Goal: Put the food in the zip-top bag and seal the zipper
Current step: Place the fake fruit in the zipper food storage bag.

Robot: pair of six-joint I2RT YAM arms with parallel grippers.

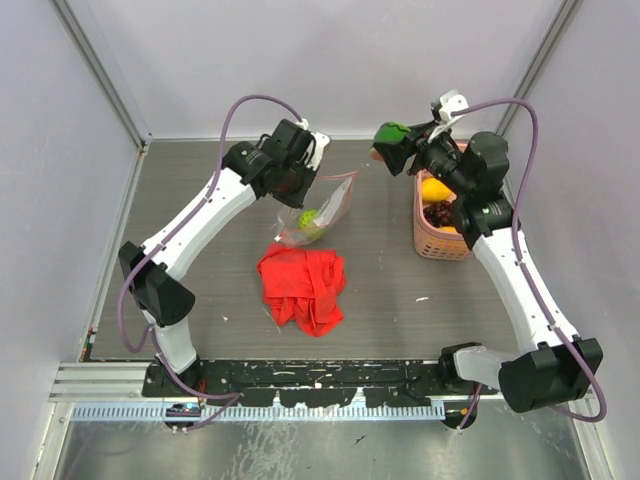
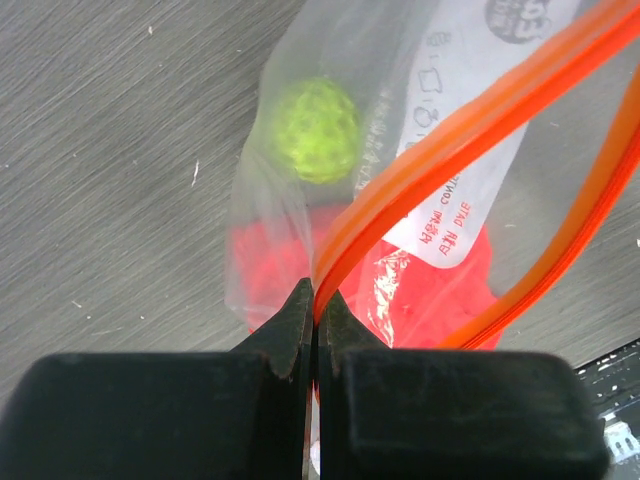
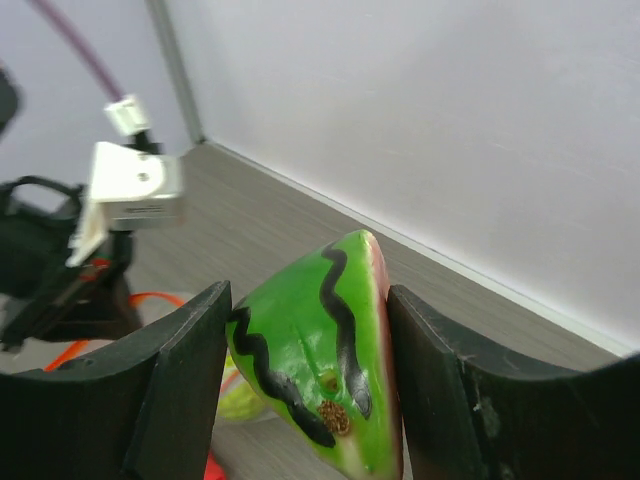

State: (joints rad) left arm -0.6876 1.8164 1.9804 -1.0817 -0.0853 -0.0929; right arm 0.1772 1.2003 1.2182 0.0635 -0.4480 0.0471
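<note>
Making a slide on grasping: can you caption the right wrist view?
Right gripper shut on the watermelon slice, its green, black-striped rind facing the camera.

Zip-top bag [image 2: 270,200]: clear, crinkly, glossy plastic; zipper [image 2: 470,130] smooth orange plastic.
Watermelon slice [image 3: 310,350]: glossy, smooth.
Tabletop [image 2: 120,150]: grey, matt, finely scratched.
Cloth [image 1: 302,285]: red, matt, rumpled.

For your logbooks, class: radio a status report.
Left gripper shut on zipper, bag mouth open. Right gripper shut on watermelon slice. Green fruit in bag, red cloth beneath. Nothing blocking.
</note>
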